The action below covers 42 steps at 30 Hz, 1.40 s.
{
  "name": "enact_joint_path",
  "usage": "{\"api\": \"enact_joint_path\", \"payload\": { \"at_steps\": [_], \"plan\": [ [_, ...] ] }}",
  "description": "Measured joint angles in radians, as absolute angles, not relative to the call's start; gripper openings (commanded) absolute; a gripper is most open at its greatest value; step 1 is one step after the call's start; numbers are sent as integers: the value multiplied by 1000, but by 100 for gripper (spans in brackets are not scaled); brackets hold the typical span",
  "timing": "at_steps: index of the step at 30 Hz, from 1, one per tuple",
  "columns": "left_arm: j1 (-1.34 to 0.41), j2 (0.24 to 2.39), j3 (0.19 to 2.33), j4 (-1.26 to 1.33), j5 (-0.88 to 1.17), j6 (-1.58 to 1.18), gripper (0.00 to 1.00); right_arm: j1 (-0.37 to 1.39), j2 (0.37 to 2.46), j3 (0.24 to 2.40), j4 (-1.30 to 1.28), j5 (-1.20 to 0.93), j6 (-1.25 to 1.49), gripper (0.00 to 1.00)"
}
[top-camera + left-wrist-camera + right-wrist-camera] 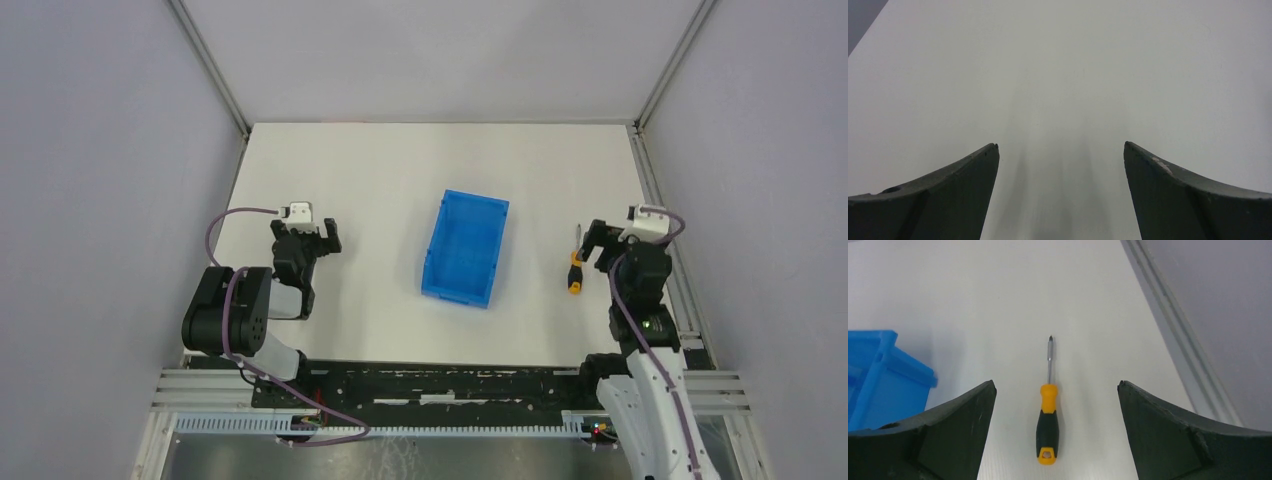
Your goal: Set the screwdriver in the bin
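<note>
Dark fingers of the right gripper (1056, 382) stand wide apart above the screwdriver (1047, 420), which lies outside the bin (878, 385).

Flat on the white table (380, 170), the screwdriver has its orange-and-black handle toward the arm bases and its thin grey shaft pointing away. Nothing touches it, and in the right wrist view it lies between the two spread fingers. The blue open-topped bin stands upright mid-table, to the left of the screwdriver and apart from it. On the left side, the left gripper (1061, 145) hangs above the table with its fingers likewise spread, holding nothing.
</note>
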State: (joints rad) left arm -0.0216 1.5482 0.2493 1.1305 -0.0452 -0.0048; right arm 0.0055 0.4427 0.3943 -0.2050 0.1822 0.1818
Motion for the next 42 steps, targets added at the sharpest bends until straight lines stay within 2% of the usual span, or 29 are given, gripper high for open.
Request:
{"api": "enact_joint_path", "payload": {
  "at_steps": [2, 5, 7, 9, 13, 15, 20, 21, 22, 26, 30, 37, 39, 42],
  "plan": [
    [-22, 1548, 249, 1131, -45, -5, 100, 6, 608, 559, -269, 220, 166, 98],
    [-22, 1548, 249, 1131, -45, -5, 100, 4, 977, 912, -381, 245, 136, 98],
    [-22, 1548, 249, 1131, -45, -5, 100, 4, 1160, 1060, -400, 239, 119, 95],
    [-22, 1548, 249, 1131, -45, -5, 100, 2, 1322, 1120, -414, 221, 107, 90],
    [-22, 1548, 249, 1130, -45, -5, 100, -14, 1518, 1072, -478, 179, 104, 78],
    [-22, 1548, 249, 1131, -45, -5, 100, -17, 1571, 1026, -505, 162, 105, 68],
    [-22, 1548, 249, 1130, -45, -5, 100, -21, 1606, 913, -513, 120, 106, 20],
    [-22, 1548, 249, 1130, -45, -5, 100, -21, 1610, 904, -514, 115, 104, 6],
    [-22, 1548, 249, 1131, -45, -5, 100, -21, 1613, 904, -516, 110, 104, 0],
    [-22, 1548, 249, 1130, -45, -5, 100, -21, 1618, 945, -557, 84, 99, 0],
    [-22, 1548, 249, 1131, -45, -5, 100, -21, 1595, 1081, -678, 83, 99, 0],
    [-22, 1548, 249, 1131, -45, -5, 100, -3, 1414, 1306, -800, 84, 129, 0],
    [-22, 1548, 249, 1130, -45, -5, 100, 58, 1382, 1328, -802, 101, 166, 0],
    [-22, 1548, 249, 1130, -45, -5, 100, 293, 1388, 1363, -771, 115, 237, 0]
  ]
}}
